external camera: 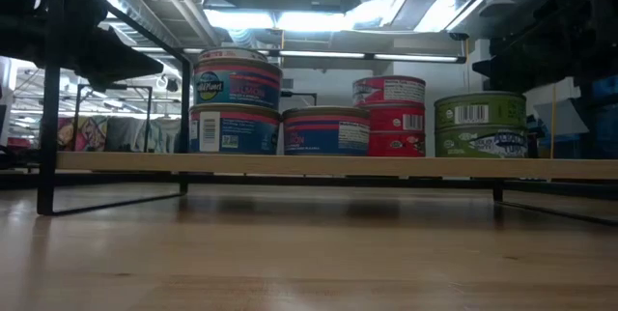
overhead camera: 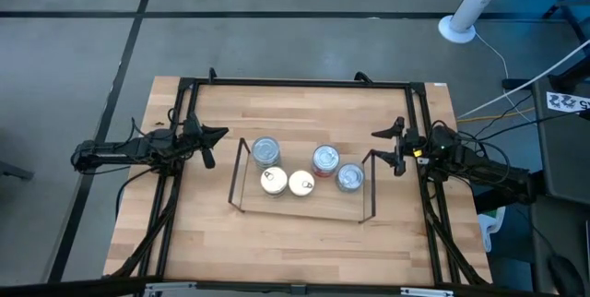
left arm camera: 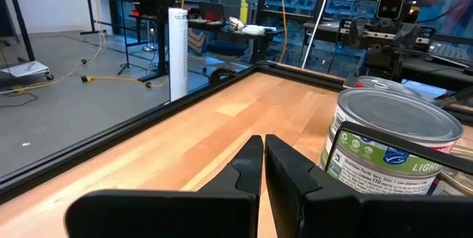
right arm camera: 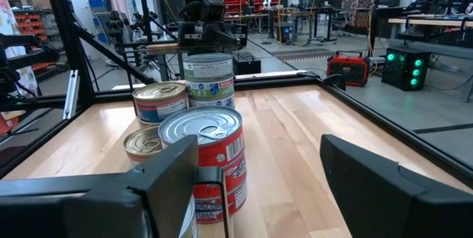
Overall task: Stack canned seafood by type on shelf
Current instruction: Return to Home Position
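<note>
The shelf (overhead camera: 304, 207), a light-wood board with black wire uprights at its short ends, stands mid-table. On it rest the canned seafood tins (overhead camera: 265, 151), in stacks by label. The low view shows a blue stack of two (external camera: 237, 108), a single blue tin (external camera: 325, 129), a red stack (external camera: 389, 116) and a green stack (external camera: 480, 126). My left gripper (overhead camera: 219, 136) hangs shut and level to the left of the shelf, its shut fingers (left arm camera: 264, 165) short of a green-labelled tin. My right gripper (overhead camera: 383, 145) is open to the right of the shelf, facing the red stack (right arm camera: 211, 157) and touching nothing.
A black frame (overhead camera: 295, 82) runs along the table's edges. The shelf's wire uprights (overhead camera: 238, 175) stand between each gripper and the tins. Bare wood lies near (overhead camera: 295, 246) and far (overhead camera: 304, 108) of the shelf. A white pole (overhead camera: 475, 2) stands off the table.
</note>
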Controlling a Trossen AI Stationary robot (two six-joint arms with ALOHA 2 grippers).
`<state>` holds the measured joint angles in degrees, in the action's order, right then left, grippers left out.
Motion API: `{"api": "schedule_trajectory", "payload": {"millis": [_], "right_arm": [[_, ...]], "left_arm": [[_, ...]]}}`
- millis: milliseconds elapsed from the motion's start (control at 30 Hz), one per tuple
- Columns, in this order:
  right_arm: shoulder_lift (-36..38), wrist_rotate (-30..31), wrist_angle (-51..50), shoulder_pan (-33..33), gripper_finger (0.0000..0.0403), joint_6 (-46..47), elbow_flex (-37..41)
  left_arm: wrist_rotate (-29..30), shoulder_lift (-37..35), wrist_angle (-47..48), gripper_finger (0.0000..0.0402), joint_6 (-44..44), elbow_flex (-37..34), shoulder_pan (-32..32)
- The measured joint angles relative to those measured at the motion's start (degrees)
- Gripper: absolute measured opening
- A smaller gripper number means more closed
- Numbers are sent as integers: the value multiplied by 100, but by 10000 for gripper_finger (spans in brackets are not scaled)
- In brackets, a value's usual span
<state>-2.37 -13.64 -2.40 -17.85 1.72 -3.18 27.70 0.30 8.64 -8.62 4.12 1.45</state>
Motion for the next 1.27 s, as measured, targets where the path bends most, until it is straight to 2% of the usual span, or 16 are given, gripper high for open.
{"api": "schedule_trajectory", "payload": {"millis": [1267], "right_arm": [[123, 14, -43, 20, 287, -23, 20]], "left_arm": [[0, 2, 1, 13, 4, 0, 0]]}}
